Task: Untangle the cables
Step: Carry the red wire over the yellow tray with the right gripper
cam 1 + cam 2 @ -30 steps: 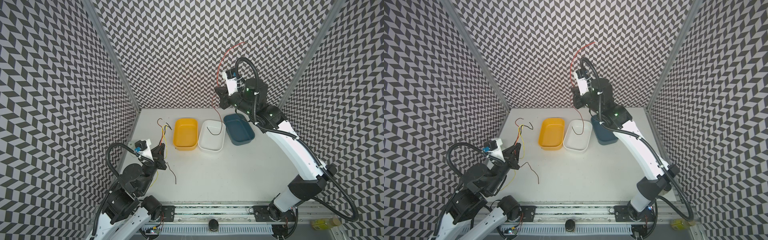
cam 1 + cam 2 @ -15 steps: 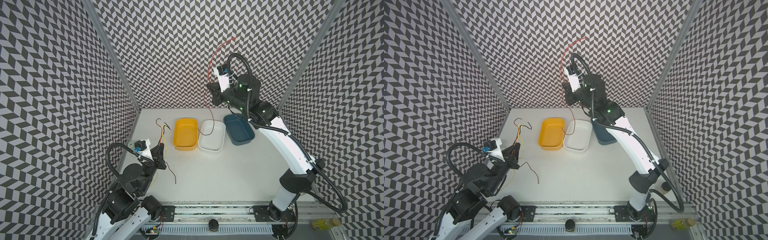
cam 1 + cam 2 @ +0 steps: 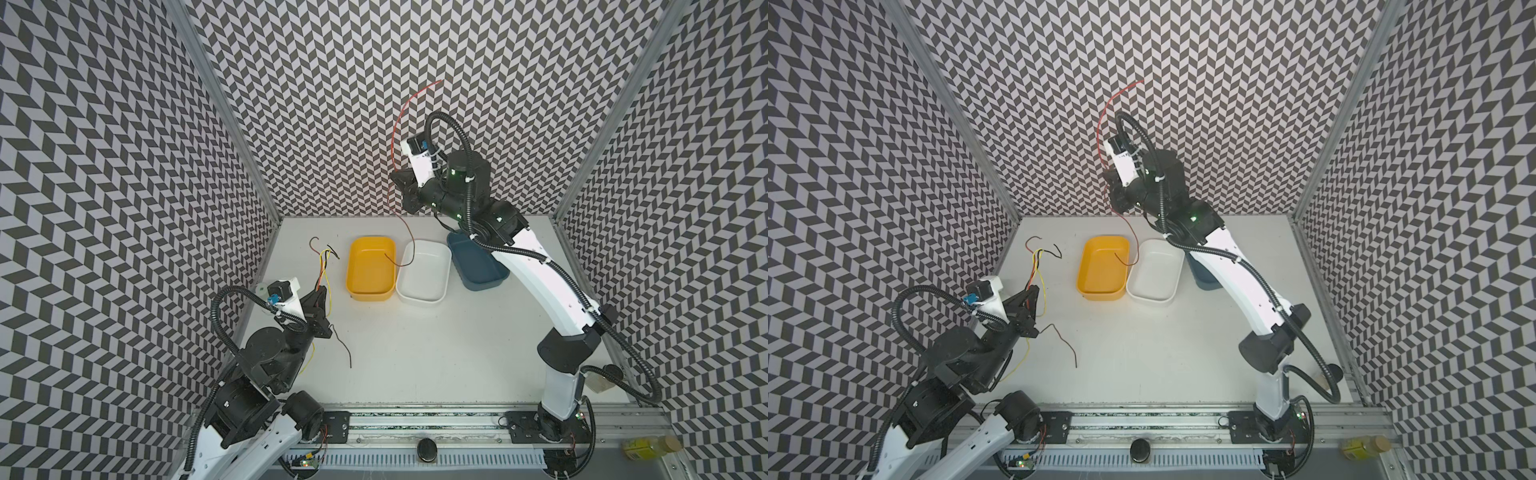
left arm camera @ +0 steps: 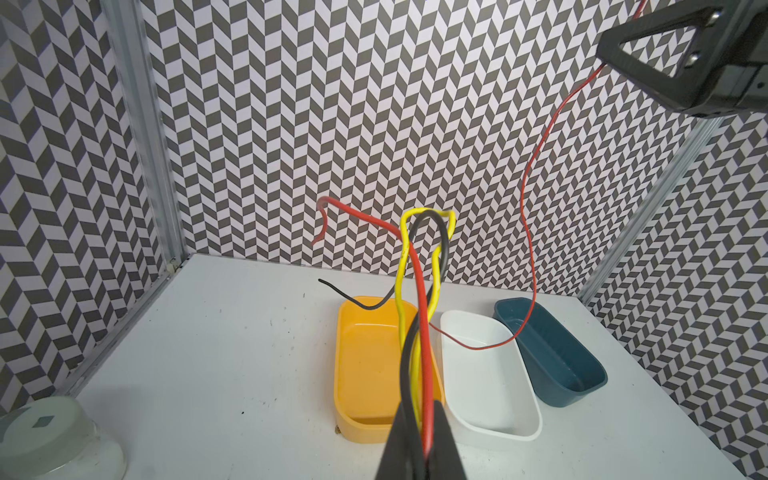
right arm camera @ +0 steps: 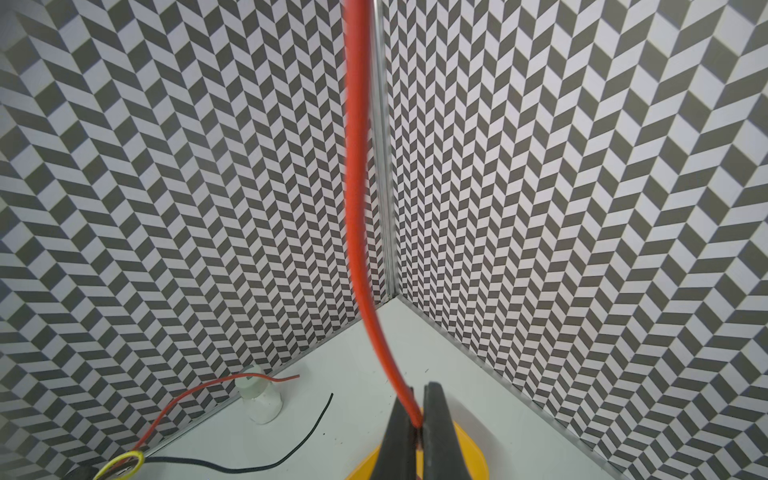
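Note:
My left gripper (image 3: 319,292) (image 3: 1032,291) (image 4: 417,405) is shut on a bundle of cables (image 4: 419,291) (image 3: 323,266) (image 3: 1036,259), red, black and yellow, twisted together above its fingertips near the left wall. Red (image 3: 343,347) and yellow tails trail behind it on the table. High by the back wall, my right gripper (image 3: 400,179) (image 3: 1111,179) (image 5: 417,392) is shut on a single thin red cable (image 3: 397,120) (image 3: 1100,120) (image 5: 357,166) (image 4: 528,199). Its upper end arcs up the wall. The lower end hangs down over the yellow and white trays, apart from the bundle.
A yellow tray (image 3: 370,276), a white tray (image 3: 424,280) and a blue tray (image 3: 478,268) stand side by side at the back of the table. A small white cup (image 4: 50,440) (image 5: 257,395) sits by the left wall. A yellow bottle (image 3: 648,449) lies beyond the front rail.
My right arm has swung left along the back wall with the red cable. The cable's hanging end moved from the white tray toward the yellow one. The left arm stayed still.

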Robot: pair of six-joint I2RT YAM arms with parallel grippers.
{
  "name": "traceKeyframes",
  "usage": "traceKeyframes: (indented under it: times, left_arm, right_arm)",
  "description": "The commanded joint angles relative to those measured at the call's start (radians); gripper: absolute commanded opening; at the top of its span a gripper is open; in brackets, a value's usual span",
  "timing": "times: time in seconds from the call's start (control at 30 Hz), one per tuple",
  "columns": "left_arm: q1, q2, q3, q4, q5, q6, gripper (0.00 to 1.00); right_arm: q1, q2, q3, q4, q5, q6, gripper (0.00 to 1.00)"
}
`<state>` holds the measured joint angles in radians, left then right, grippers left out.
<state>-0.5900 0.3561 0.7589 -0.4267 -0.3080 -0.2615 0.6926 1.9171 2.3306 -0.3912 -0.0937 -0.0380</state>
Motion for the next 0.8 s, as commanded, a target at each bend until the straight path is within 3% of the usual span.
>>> traceKeyframes:
  times: [0.0,0.3,0.77]
  left_arm:
    - [-0.004,-0.016,-0.008,0.014,-0.031,0.002,0.00]
    - [-0.008,-0.019,-0.009,0.018,-0.040,0.004,0.00]
    - [-0.023,-0.032,-0.011,0.023,-0.046,0.008,0.00]
  right_arm:
    - [0.017,0.040,0.041,0.047,-0.004,-0.023,0.00]
    - [0.042,0.187,0.151,0.066,-0.020,-0.023,0.00]
    - [0.054,0.335,0.123,0.164,0.002,-0.040,0.00]
